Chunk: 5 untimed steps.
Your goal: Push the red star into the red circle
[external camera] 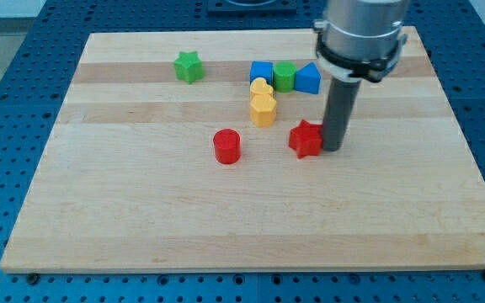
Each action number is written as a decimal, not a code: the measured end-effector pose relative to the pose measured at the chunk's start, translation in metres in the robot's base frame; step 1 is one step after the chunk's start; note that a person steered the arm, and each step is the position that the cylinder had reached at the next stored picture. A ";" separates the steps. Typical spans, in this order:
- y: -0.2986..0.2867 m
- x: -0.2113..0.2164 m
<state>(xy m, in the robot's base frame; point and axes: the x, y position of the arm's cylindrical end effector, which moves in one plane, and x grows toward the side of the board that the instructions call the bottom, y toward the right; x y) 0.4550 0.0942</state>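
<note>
The red star [306, 139] lies right of the board's middle. The red circle [226, 146], a short cylinder, stands to its left, about a hand's width away with bare wood between them. My tip [332, 148] rests on the board right against the red star's right side, touching or nearly touching it. The rod rises from there to the arm's grey housing [360, 34] at the view's top.
A yellow block [263, 109] with a smaller yellow one [261, 87] behind it stands above and between the red pieces. A blue cube [261, 72], a green cylinder [285, 76] and a blue block [307, 78] form a row behind. A green star [189, 66] lies top left.
</note>
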 end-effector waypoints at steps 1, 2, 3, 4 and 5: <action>-0.012 -0.005; -0.016 -0.012; -0.038 -0.012; -0.065 -0.012; -0.089 -0.008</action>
<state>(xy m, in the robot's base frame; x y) 0.4466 0.0049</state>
